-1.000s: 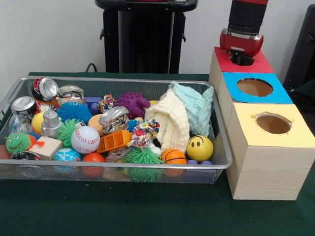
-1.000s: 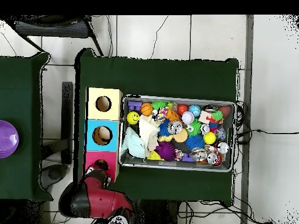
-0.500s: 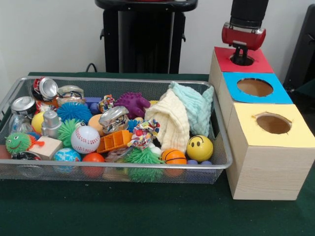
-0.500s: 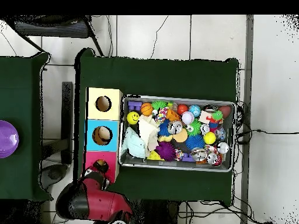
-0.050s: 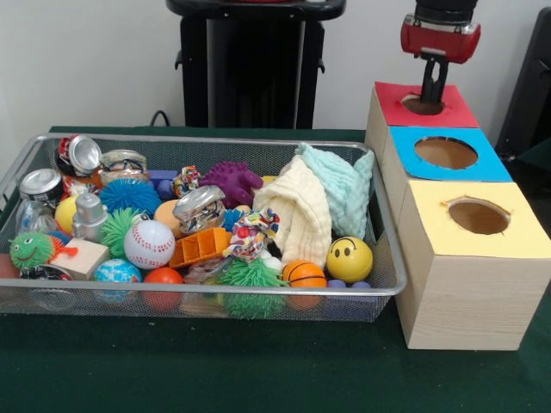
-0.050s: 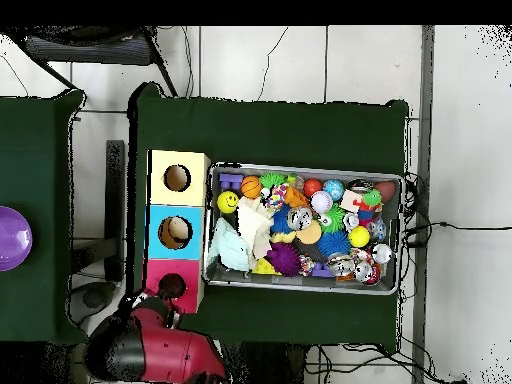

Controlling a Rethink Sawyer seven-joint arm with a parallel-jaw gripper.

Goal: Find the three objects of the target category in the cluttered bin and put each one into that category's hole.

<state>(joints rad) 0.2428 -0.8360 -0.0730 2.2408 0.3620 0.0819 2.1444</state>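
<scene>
I see my end effector [image 5: 429, 93] just above the red box's round hole [image 5: 422, 105]; it is closed. Beside the box, the wire-mesh bin [image 5: 389, 258] holds balls and cloths.

I see the gripper [image 5: 430, 93] hanging over the red hole [image 5: 422, 105], its tips right at the opening; they are together. The blue hole [image 5: 445, 152] and yellow hole [image 5: 478, 217] sit farther from me on the same wooden box [image 5: 465, 292]. The bin [image 5: 389, 258] stands just beside the box, crammed full: a baseball [image 5: 149, 244], a smiley ball [image 5: 349, 259], a small basketball [image 5: 304, 274], a purple spiky ball [image 5: 231, 181], crushed cans [image 5: 79, 157] at the far left corner, and pale cloths [image 5: 320, 203] heaped near the box.
</scene>
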